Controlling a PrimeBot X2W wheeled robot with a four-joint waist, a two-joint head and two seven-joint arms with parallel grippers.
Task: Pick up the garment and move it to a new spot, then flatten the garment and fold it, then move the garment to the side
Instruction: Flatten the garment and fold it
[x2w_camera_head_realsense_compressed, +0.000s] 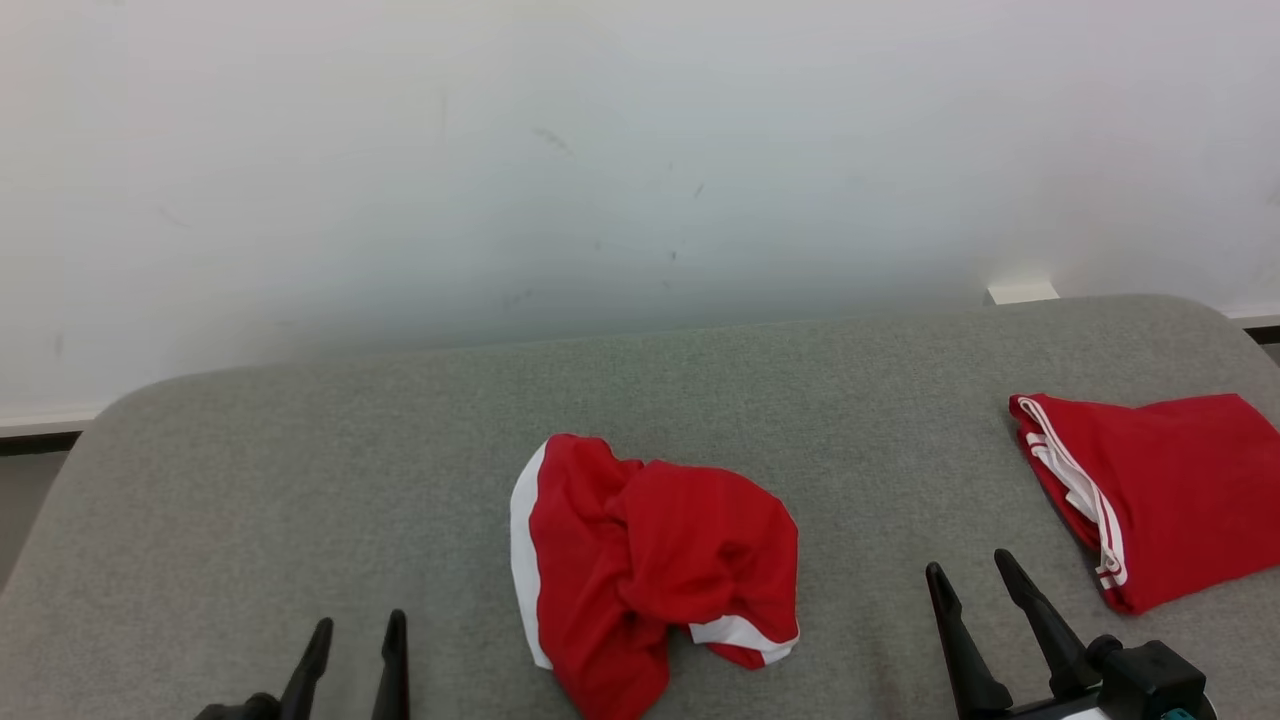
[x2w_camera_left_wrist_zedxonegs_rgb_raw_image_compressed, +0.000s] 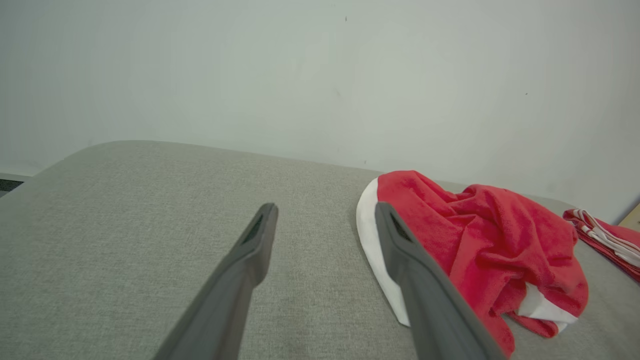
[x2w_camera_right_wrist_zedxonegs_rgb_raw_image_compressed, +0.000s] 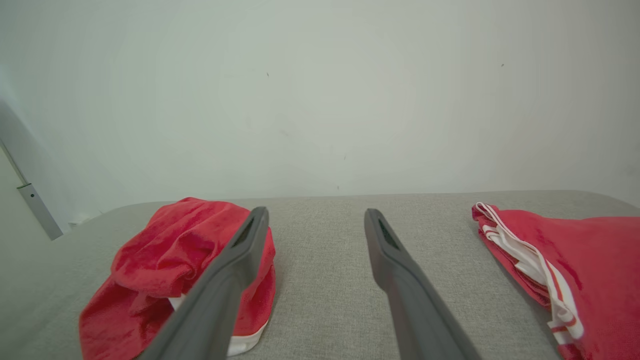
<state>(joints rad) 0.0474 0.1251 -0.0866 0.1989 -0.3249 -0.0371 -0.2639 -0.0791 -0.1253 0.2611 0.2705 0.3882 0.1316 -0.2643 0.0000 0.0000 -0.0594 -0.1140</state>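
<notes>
- We see a crumpled red cloth garment with a white trim band (x2w_camera_head_realsense_compressed: 650, 560) lying in a heap near the middle of the grey fabric-covered worktop (x2w_camera_head_realsense_compressed: 300, 480), toward its near edge.
- The left gripper (x2w_camera_head_realsense_compressed: 360, 620) sits at the lower left of the head view, jaws apart and holding nothing, clear of the heap.
- The right gripper (x2w_camera_head_realsense_compressed: 969, 562) sits at the lower right, jaws likewise apart and empty. It is between the heap and a folded red garment with white stripes (x2w_camera_head_realsense_compressed: 1150, 490) that lies flat at the worktop's right end.
- The head view gives us a small white block (x2w_camera_head_realsense_compressed: 1022, 291) at the worktop's far edge, against the pale wall (x2w_camera_head_realsense_compressed: 600, 150).
- The right wrist view adds a grey upright bar (x2w_camera_right_wrist_zedxonegs_rgb_raw_image_compressed: 35, 210) at the wall's left side, and shows the folded piece's stripes stacked along its edge.
- The left wrist view catches a corner of the folded piece at its right border, with the heap's white band behind one finger.
</notes>
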